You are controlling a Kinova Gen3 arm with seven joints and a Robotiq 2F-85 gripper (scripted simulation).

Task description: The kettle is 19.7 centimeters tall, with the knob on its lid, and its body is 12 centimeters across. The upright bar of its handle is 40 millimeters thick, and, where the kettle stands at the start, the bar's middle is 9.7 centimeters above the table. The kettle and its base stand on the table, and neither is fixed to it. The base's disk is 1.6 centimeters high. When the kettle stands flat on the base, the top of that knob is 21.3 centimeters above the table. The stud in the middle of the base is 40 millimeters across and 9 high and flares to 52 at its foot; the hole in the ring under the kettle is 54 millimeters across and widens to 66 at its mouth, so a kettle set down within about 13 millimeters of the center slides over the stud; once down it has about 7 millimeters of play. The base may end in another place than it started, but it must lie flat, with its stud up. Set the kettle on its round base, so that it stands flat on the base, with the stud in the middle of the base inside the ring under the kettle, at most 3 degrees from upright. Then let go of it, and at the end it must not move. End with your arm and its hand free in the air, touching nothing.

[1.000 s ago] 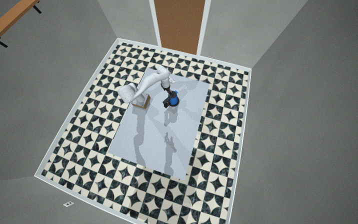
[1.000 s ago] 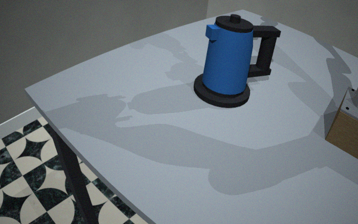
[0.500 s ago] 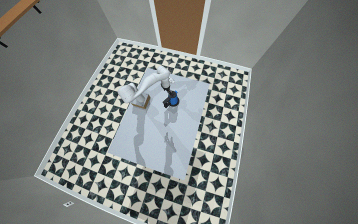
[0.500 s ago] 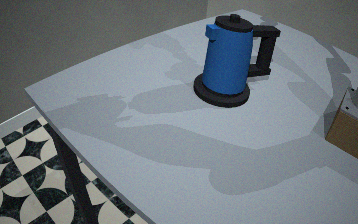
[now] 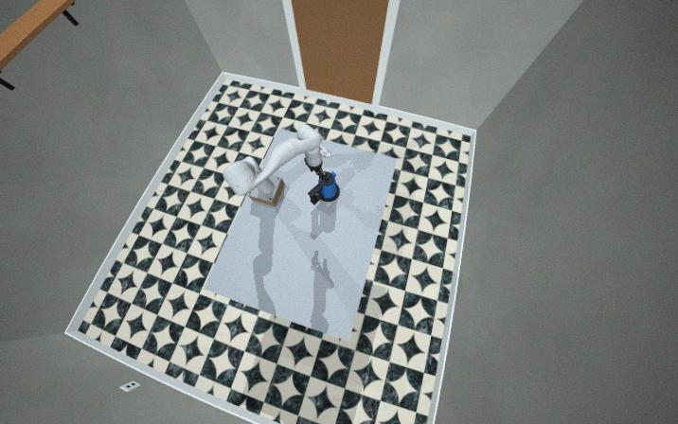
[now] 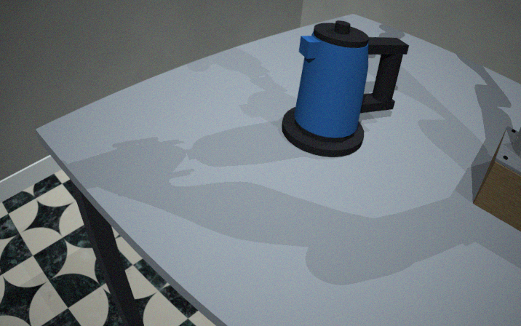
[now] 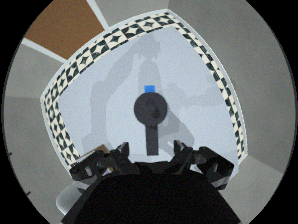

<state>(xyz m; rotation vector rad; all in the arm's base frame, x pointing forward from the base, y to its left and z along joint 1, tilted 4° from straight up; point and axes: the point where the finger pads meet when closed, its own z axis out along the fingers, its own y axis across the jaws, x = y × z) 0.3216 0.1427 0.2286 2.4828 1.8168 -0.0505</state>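
The blue kettle [image 6: 332,80] with a black lid, knob and handle [image 6: 387,75] stands upright on its round black base on the grey table. In the top view the kettle [image 5: 328,188] sits near the table's far side, with my gripper [image 5: 325,174] above it. In the wrist view I look straight down on the kettle's lid [image 7: 150,110] and handle [image 7: 150,139]. My gripper's fingers stand open on either side of the handle, well above it, with nothing between them. The gripper is out of the exterior view.
The arm's wooden mount [image 6: 499,188] stands at the table's right edge, and it also shows in the overhead view [image 5: 267,195]. The table's near-left edge [image 6: 126,226] drops to the checkered floor.
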